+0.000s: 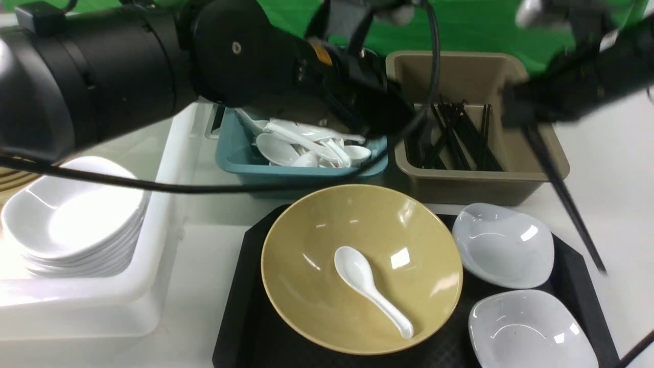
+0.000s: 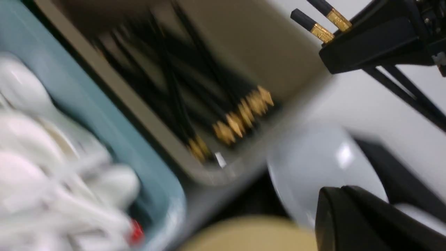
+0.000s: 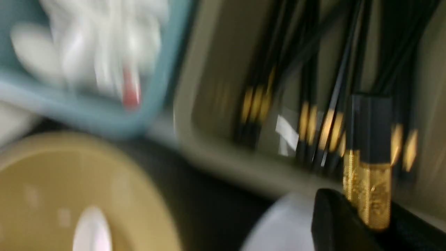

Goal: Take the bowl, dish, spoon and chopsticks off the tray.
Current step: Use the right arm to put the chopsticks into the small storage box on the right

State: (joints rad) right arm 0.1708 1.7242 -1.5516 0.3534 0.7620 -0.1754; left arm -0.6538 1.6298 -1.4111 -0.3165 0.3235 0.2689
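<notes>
The mustard-yellow bowl (image 1: 317, 266) sits on the black tray (image 1: 240, 306), with the white spoon (image 1: 368, 286) lying inside it. Two small white dishes (image 1: 503, 245) (image 1: 531, 332) stand on the tray's right side. My right gripper (image 1: 521, 115) is shut on the black chopsticks (image 1: 567, 199), which hang slanted over the brown bin's right wall and the tray's right edge. Their gold bands show between the jaws in the right wrist view (image 3: 371, 188). My left gripper (image 1: 393, 120) hovers shut and empty between the two bins; its fingers (image 2: 339, 195) are pressed together.
A brown bin (image 1: 536, 176) holding several black chopsticks stands behind the tray. A teal bin (image 1: 240, 163) of white spoons stands to its left. A stack of white dishes (image 1: 71, 214) sits in a white crate (image 1: 168, 168) at the far left.
</notes>
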